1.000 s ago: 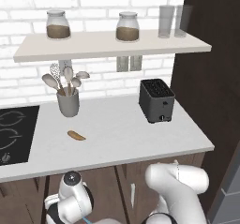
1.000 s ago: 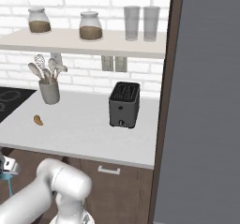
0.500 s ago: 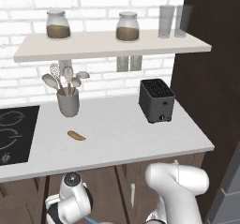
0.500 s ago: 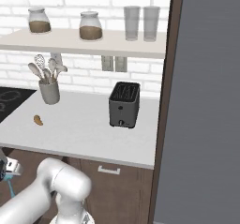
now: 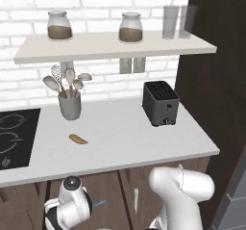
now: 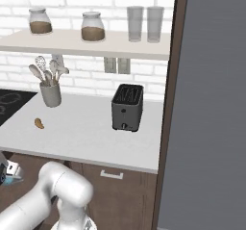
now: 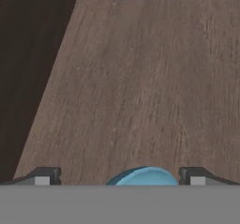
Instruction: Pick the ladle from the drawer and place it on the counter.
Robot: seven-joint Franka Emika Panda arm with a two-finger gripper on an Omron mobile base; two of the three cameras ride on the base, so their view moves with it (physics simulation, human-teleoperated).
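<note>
The hand [image 7: 120, 177] is spread wide around the ladle [image 7: 143, 176], gripping it, above the wooden drawer floor [image 7: 136, 87] below the desk [image 5: 129, 137].

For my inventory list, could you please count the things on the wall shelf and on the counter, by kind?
Jars: 2
Drinking glasses: 2
Toaster: 1
Utensil holder with spoons and whisk: 1
Brown food piece: 1
Total: 7
</note>
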